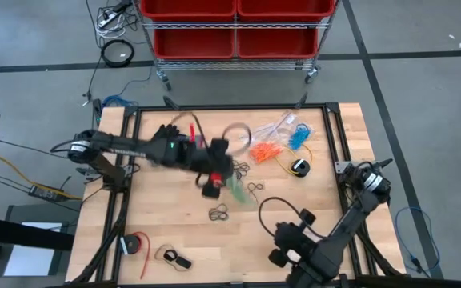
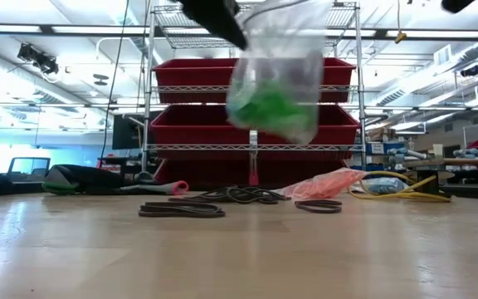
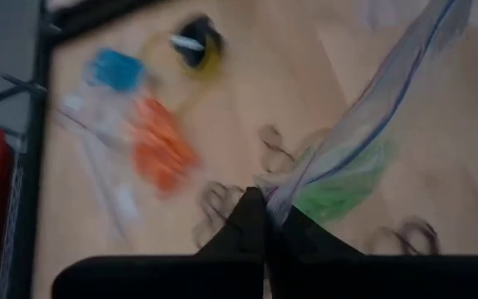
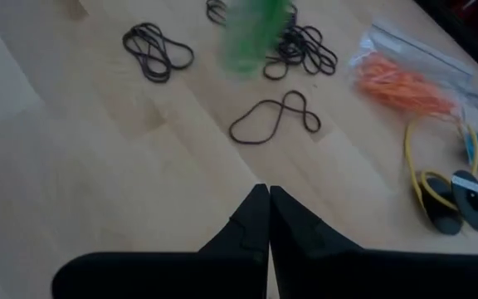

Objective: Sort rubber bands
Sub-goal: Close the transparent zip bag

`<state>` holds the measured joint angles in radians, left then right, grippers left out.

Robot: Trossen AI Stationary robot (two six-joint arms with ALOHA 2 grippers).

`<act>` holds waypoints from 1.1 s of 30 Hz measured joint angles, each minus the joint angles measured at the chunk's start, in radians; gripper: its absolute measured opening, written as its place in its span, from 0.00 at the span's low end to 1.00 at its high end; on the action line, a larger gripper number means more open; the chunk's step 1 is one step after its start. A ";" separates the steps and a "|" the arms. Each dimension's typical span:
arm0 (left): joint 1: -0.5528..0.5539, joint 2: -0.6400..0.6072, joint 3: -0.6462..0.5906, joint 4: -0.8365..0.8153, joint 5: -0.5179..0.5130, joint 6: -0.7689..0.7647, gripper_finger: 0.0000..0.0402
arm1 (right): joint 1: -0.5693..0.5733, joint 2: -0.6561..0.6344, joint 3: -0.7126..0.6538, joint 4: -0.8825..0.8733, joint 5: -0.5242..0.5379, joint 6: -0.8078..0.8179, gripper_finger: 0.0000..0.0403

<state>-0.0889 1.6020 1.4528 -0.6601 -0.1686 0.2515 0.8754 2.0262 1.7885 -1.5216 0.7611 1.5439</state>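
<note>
Many green rubber bands (image 2: pixel 265 106) hang bagged below the left pincer (image 3: pixel 265 218), clamped on the bag (image 2: pixel 282 62).

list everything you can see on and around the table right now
clear bag of green rubber bands: one, held up off the table by the left gripper
black rubber bands: several loose loops and clumps, mid table
bag of orange rubber bands: one, far side of the table
bag of blue rubber bands: one, beside the orange bag
yellow cable: one, coiled, with a black end, right of centre
red bins: several, on a wire shelf rack beyond the table
table: one, light wood
left gripper: shut on the bag's edge, over mid table
right gripper: shut, empty, near edge of the table
</note>
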 joint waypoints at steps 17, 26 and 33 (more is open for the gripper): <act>0.413 0.345 0.397 0.058 0.401 0.214 0.00 | 0.076 -0.001 -0.295 0.027 0.013 0.330 0.00; 0.524 0.713 0.769 -0.031 0.559 0.140 0.01 | 0.051 0.000 -0.372 0.034 0.013 0.419 0.00; 0.596 0.791 0.821 0.059 0.515 0.007 0.03 | 0.041 0.000 -0.372 0.037 0.014 0.440 0.00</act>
<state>0.5072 2.3928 2.2738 -0.6008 0.3469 0.2588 0.9161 2.0262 1.4166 -1.4845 0.7750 1.9836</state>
